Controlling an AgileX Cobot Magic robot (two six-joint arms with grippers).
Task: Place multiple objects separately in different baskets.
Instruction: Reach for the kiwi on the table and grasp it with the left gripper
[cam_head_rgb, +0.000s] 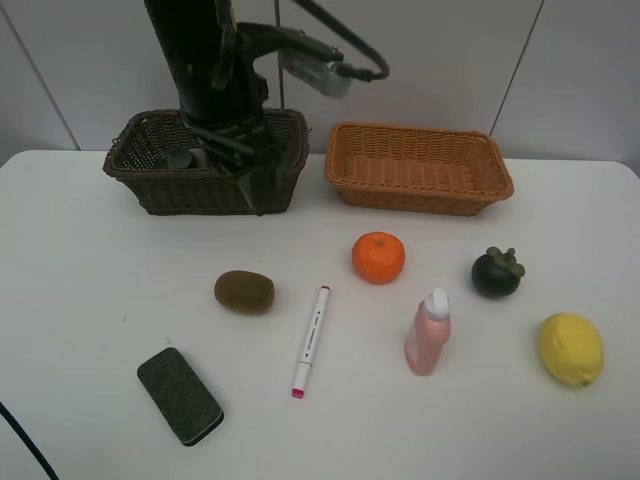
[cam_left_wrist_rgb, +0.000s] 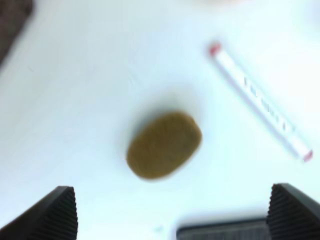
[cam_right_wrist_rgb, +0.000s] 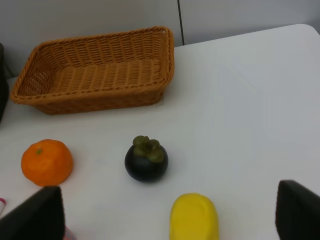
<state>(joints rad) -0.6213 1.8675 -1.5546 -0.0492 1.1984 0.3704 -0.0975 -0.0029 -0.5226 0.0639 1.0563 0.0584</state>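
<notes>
We've got L end effector (cam_left_wrist_rgb: 175, 207) open, kiwi (cam_left_wrist_rgb: 164, 145) ahead of it, R end effector (cam_right_wrist_rgb: 172, 207) open too, lemon (cam_right_wrist_rgb: 194, 220), mangosteen (cam_right_wrist_rgb: 146, 162), marker (cam_left_wrist_rgb: 260, 102) all on counter (cam_head_rgb: 80, 300), brown basket (cam_head_rgb: 150, 192) and tan basket (cam_head_rgb: 420, 195) at back

White table (cam_head_rgb: 90, 300), matte, back corners rounded; fills most of the high view. Behind it a pale grey panelled wall (cam_head_rgb: 450, 60), with thin dark seams (cam_head_rgb: 520, 60) running slantwise between panels. Light even and soft, from above; only faint, short shadows on the tabletop
</notes>
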